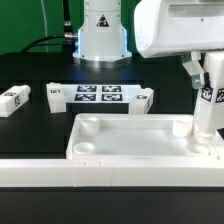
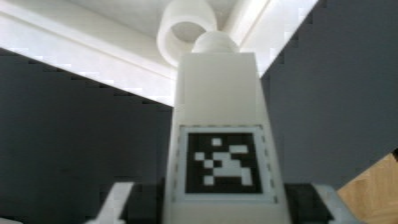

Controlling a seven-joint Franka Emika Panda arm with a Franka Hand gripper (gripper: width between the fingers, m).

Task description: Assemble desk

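Exterior view, with the wrist view as inset. My gripper [image 1: 205,72] is closed on one leg [image 1: 208,108], held upright with its tag facing the camera, at about 3 o'clock in the frame. The leg's lower end overlaps the 4 o'clock corner of the tabletop [image 1: 120,152], just beside a round socket [image 1: 180,127]. I cannot tell whether it touches. Three loose legs lie on the black table [image 1: 30,125]. One loose leg [image 1: 12,98] is at 9 o'clock. A second loose leg [image 1: 55,95] and a third loose leg [image 1: 143,98] flank the marker board [image 1: 98,95] toward 12 o'clock.

Wrist view: the fingers [image 2: 121,205] clamp the leg on either side beside its tag [image 2: 222,160]. The leg's tapered end points close to a round socket [image 2: 183,30].

The step in hand, as I judge it, is seating this leg. I would hold it plumb, centre the tip over the hole before pressing, then push straight along the leg's axis. A tilt could jam the tip on the rim or shove the tabletop toward the long bar [image 1: 60,172] at 6 o'clock. I would release only once the leg stands unaided.
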